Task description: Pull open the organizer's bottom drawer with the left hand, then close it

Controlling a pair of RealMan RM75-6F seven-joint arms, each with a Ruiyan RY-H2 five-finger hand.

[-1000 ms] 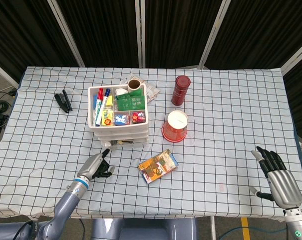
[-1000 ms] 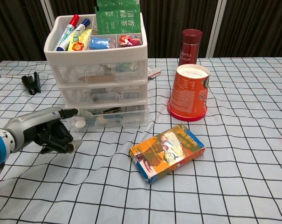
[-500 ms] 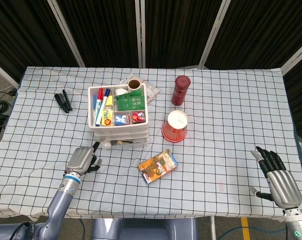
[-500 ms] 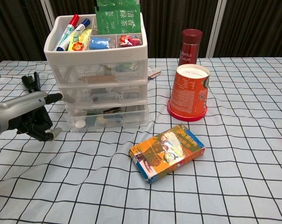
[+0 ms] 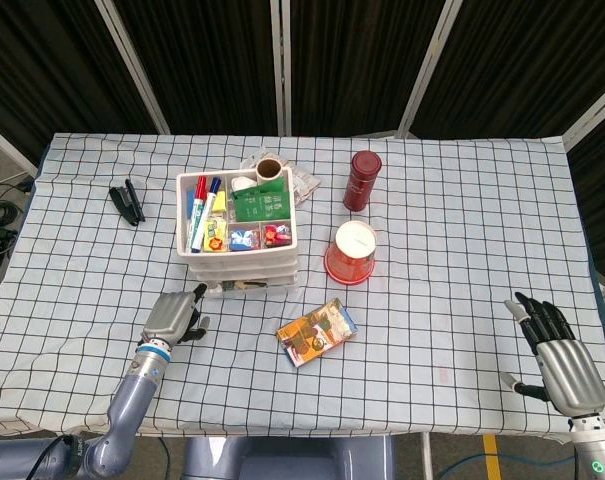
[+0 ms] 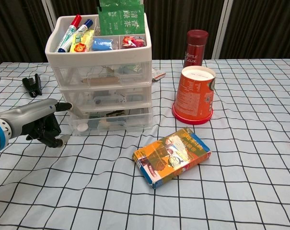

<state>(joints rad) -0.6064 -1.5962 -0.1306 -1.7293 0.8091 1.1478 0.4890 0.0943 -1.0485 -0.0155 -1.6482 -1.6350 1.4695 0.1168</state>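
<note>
the organizer (image 6: pixel 100 72) stands on the checked surface (image 6: pixel 231 191), left of centre, with the bottom drawer (image 6: pixel 111 120) at its base, facing the robot. in the chest view the drawer front looks close to flush with the ones above it, though whether it sits fully home is hard to tell. the left hand (image 6: pixel 39 125) hovers low just beside the drawer's left corner, fingers (image 6: pixel 63 106) curled in on nothing, one tip reaching toward the organizer's left edge without clearly touching it. the right hand (image 5: pixel 560 362) rests far off at the surface's right edge, fingers spread and released, holding nothing.

the risk, as a judgement: the hand sits off to the side of the drawer, not in front of its pull, so a hook from here could slip off the corner or catch the frame and drag the whole light organizer across the cloth. a skewed pull might also jam the drawer or tip the markers (image 6: pixel 72 32) out of the top tray. the box (image 6: pixel 172 155) lies near the drawer's path

hidden or unclear: the drawer's handle cannot be made out through the clear plastic; the hand's palm side is turned away; the right forearm is cut off at the frame edge
</note>
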